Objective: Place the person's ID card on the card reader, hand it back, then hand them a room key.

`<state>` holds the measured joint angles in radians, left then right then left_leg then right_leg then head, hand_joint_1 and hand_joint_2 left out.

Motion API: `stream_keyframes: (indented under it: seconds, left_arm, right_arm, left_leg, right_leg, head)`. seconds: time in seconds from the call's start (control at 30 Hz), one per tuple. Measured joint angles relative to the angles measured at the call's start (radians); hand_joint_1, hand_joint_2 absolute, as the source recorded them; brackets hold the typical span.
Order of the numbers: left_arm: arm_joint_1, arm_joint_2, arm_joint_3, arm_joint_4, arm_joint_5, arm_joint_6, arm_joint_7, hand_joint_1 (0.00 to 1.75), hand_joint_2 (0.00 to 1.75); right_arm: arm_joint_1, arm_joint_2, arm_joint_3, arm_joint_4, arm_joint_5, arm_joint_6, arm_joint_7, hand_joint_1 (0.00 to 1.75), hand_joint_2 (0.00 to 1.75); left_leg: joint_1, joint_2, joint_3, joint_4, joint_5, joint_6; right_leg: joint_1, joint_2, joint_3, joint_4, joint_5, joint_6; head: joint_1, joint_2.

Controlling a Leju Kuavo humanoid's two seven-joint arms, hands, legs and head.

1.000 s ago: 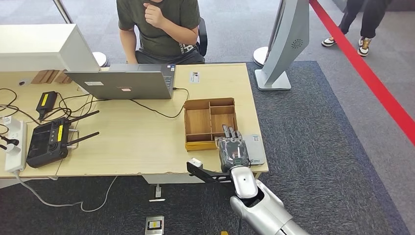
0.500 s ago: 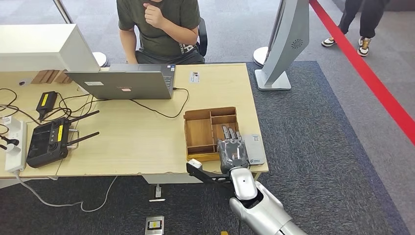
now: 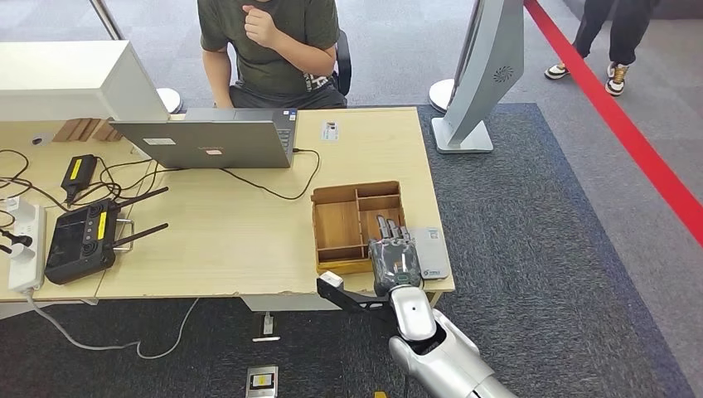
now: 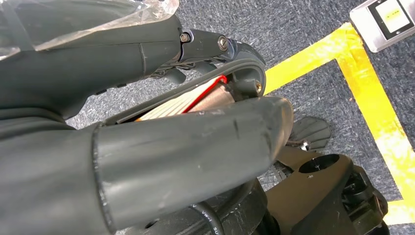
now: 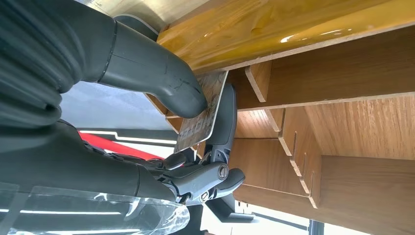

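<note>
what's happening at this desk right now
The robot's right hand is at the wooden divided tray near the table's front right corner, pinching a card between thumb and a finger just over the tray's compartments. A grey card reader lies beside the tray. A person sits across the table behind a laptop, waiting. The left hand hangs low over the floor.

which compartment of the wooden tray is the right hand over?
The small front-right compartment of the brown wooden divided tray, nearest the table's near edge; the right robot hand pinches a wood-patterned card there.
</note>
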<state>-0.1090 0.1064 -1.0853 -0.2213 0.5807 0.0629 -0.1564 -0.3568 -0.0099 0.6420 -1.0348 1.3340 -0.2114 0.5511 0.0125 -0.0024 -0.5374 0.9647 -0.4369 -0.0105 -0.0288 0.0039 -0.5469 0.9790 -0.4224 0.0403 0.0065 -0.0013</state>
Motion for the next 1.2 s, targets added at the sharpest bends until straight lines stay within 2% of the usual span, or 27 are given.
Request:
stream_keyframes:
  seconds: [0.47,0.8,1.2]
  left_arm:
    - [0.0,0.0,-0.002,0.0,0.004,-0.001,0.0,0.0,0.0]
    - [0.001,0.0,-0.013,0.0,0.001,-0.002,0.007,0.0,0.0]
    - [0.0,-0.006,-0.031,0.0,-0.026,-0.008,0.009,0.0,0.0]
  right_arm:
    - [0.0,0.001,-0.001,-0.011,0.03,-0.007,-0.008,1.75,1.75]
    - [-0.032,-0.036,-0.003,-0.205,0.125,0.033,-0.022,1.75,1.75]
    - [-0.057,-0.077,-0.006,-0.397,0.156,0.076,-0.022,1.75,1.75]
  left_leg:
    - [0.0,0.0,0.0,0.0,0.0,0.0]
    - [0.0,0.0,0.0,0.0,0.0,0.0]
    - [0.0,0.0,0.0,0.0,0.0,0.0]
  right_leg:
    - [0.0,0.0,0.0,0.0,0.0,0.0]
    - [0.0,0.0,0.0,0.0,0.0,0.0]
    - [0.0,0.0,0.0,0.0,0.0,0.0]
  head:
    - [0.0,0.0]
    - [0.0,0.0]
    - [0.0,0.0]
